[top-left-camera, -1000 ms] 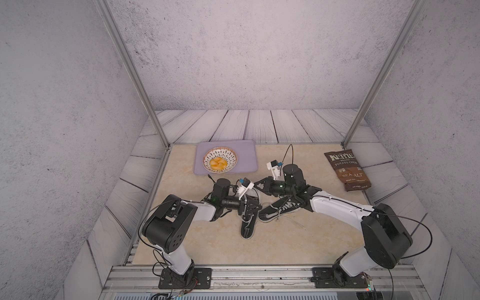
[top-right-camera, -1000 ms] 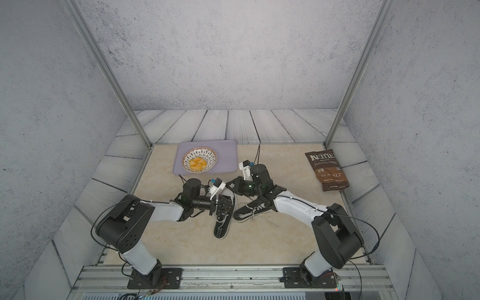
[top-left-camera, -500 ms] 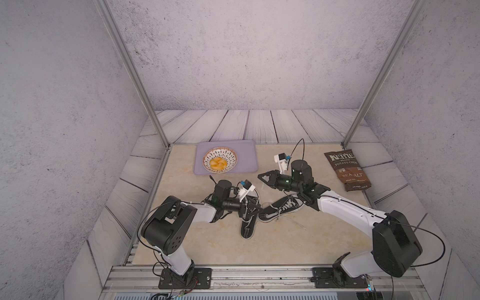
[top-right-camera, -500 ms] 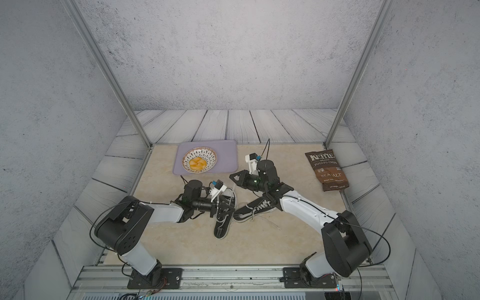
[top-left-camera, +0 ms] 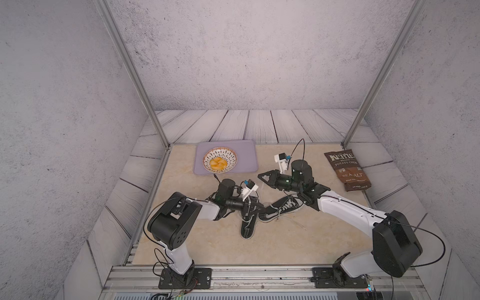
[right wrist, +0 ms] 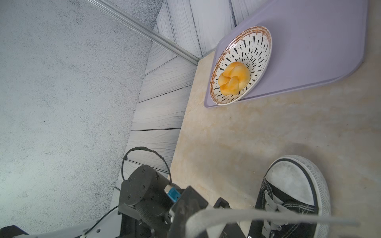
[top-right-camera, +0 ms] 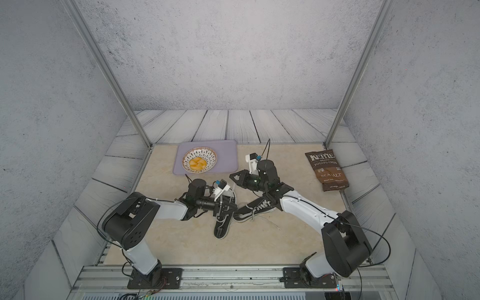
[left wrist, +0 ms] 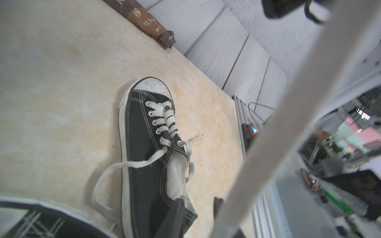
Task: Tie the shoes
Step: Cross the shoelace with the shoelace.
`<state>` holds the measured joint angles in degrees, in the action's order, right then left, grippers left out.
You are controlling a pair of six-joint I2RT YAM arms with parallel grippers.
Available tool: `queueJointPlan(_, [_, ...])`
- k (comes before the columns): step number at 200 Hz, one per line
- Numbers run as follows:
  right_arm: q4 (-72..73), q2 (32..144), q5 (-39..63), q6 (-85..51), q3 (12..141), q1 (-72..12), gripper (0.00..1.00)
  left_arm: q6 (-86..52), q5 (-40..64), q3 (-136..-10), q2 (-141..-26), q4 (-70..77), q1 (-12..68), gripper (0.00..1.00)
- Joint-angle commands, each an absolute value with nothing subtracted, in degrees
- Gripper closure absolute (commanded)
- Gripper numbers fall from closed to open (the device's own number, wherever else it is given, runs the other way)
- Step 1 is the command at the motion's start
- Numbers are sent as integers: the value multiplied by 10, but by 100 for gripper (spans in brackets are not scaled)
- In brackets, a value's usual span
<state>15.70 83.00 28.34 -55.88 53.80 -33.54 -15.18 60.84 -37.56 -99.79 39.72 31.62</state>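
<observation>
White lace [left wrist: 288,103] taut, pinched in R end effector [top-left-camera: 260,175] above black shoes [top-left-camera: 283,206]; L end effector [left wrist: 196,208] state: can't tell.

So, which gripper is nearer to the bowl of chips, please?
Right. The right gripper hangs raised near the tray holding the bowl; the left gripper sits farther forward, over the shoes.

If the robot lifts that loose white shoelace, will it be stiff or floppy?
Probably floppy: the shoelace sags in a loose curve onto the table. Likely very light, being a thin flat strip. Pulling it might drag the small shoe.
</observation>
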Motion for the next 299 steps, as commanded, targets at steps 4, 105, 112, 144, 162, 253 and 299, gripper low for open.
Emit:
queueJointPlan(4, [154,838,262,-537,532,-326,100,-158,597,-355,-978,419,310,91])
queueJointPlan(105, [-63,913,124,-215,578,-321,31,-179,551,-359,-968,337,244,98])
queueJointPlan(112, [-63,890,119,-192,562,-324,27,-184,557,-363,-974,338,240,98])
queueJointPlan(144, [-70,809,112,-109,503,-371,24,-203,572,-377,-1002,349,237,98])
queueJointPlan(162, [-79,793,87,-94,488,-420,30,-213,577,-384,-1012,349,235,98])
queueJointPlan(253, [-146,983,-172,64,631,-666,59,-222,591,-400,-1025,323,227,98])
queueJointPlan(299, [-150,1077,-271,111,691,-692,60,-231,600,-408,-1036,323,225,98])
